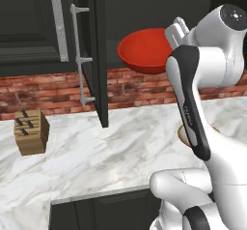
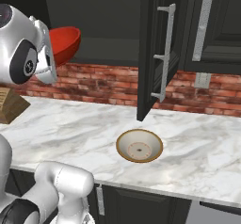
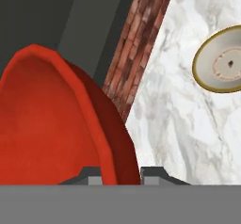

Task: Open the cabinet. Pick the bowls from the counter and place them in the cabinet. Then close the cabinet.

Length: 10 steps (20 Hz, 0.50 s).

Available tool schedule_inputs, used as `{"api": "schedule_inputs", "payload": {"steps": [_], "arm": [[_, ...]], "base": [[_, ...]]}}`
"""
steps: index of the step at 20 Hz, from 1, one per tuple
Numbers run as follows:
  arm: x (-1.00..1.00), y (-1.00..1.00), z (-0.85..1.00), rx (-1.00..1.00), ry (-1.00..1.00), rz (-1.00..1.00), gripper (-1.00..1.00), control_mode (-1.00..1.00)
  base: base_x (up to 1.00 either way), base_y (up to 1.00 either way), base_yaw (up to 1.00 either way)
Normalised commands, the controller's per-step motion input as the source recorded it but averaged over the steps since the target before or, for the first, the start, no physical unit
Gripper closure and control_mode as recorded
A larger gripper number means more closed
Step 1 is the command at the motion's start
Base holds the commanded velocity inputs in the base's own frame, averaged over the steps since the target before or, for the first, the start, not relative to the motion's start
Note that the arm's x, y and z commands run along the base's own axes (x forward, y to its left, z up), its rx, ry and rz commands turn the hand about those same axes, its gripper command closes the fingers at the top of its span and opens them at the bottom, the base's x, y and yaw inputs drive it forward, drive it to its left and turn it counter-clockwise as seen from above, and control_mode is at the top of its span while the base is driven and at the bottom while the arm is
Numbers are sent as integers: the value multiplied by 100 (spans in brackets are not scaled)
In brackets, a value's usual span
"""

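The cabinet [image 1: 99,55] has both doors swung outward, its right door [image 2: 150,49] edge-on with its silver bar handle toward me. My gripper [image 1: 174,32] is shut on the rim of the glossy red bowl [image 1: 142,50], which hangs tilted at the height of the dark opening. In the hand view the red bowl [image 3: 56,124] is close up, its rim pinched in the gripper [image 3: 120,173]. The tan-rimmed bowl [image 2: 140,146] sits upright on the marble counter [image 2: 70,133] below the right door. My arm hides most of the tan-rimmed bowl [image 1: 182,133] in the left base view.
A wooden knife block [image 1: 31,132] stands at the counter's left, against the red brick wall [image 1: 53,96]. Closed black wall cabinets [image 2: 212,25] flank the open one. Low black cabinets [image 1: 96,209] run under the counter's front edge.
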Motion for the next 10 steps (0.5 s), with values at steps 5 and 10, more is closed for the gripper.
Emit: {"api": "schedule_inputs", "payload": {"steps": [5,10], "arm": [[33,0,0,15,-7,0,100,-100],[50,0,0,11,0,0,100,-100]], "base": [[0,0,0],[0,0,0]]}}
